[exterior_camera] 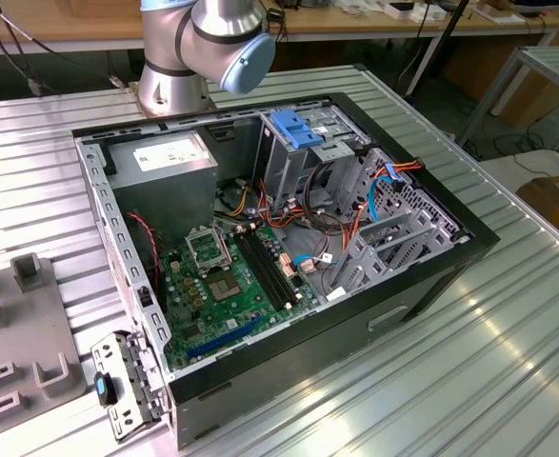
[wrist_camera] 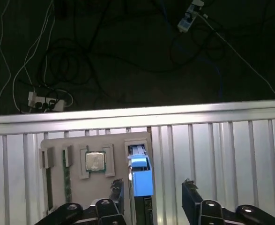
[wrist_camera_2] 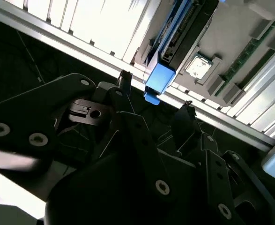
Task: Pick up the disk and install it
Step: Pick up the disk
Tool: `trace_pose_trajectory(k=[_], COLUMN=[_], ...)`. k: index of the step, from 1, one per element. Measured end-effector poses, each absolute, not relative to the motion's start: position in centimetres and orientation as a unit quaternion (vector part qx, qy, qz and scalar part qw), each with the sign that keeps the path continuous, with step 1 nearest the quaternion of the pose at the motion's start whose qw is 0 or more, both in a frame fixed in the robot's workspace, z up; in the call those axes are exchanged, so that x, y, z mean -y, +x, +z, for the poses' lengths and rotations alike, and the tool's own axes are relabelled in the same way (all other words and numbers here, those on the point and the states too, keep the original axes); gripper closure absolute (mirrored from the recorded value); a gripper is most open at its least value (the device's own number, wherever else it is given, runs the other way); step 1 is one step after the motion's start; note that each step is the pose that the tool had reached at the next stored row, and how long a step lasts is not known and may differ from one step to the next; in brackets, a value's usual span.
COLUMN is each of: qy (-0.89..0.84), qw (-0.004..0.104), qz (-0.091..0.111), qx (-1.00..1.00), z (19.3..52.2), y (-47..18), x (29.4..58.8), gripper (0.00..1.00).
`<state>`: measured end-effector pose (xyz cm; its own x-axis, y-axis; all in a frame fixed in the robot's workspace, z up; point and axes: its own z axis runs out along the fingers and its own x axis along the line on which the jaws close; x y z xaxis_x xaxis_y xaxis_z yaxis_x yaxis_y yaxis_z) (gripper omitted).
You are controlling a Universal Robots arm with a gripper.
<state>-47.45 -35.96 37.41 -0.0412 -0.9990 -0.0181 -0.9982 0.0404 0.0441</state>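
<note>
The disk (wrist_camera: 141,180) stands on edge in a slot of a grey holder (wrist_camera: 57,145), a dark slab with a bright blue bracket tab at its end. In the second wrist view the disk (wrist_camera_2: 161,77) reaches away from the tab between the black fingertips. My gripper (wrist_camera: 153,185) is open and hovers over it. One finger (wrist_camera: 117,187) is close beside the blue tab and the other finger (wrist_camera: 189,187) stands well clear, so the disk sits off-centre in the gap. Nothing is gripped.
The holder also carries a processor chip (wrist_camera: 95,161) and a green memory stick (wrist_camera: 66,180). It sits near the ribbed metal table's edge (wrist_camera: 198,112), with floor cables beyond. The open computer case (exterior_camera: 431,276) shows a motherboard (exterior_camera: 231,286) and a drive cage with a blue latch (exterior_camera: 298,129).
</note>
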Motion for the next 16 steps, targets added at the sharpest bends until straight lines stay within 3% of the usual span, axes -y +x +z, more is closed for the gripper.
trace_pose_trajectory(k=[16], qy=[0.711], qw=[-0.004], qz=[-0.006], qx=[0.703], z=[34.9], y=[-48.2], x=[36.2], gripper=[0.39])
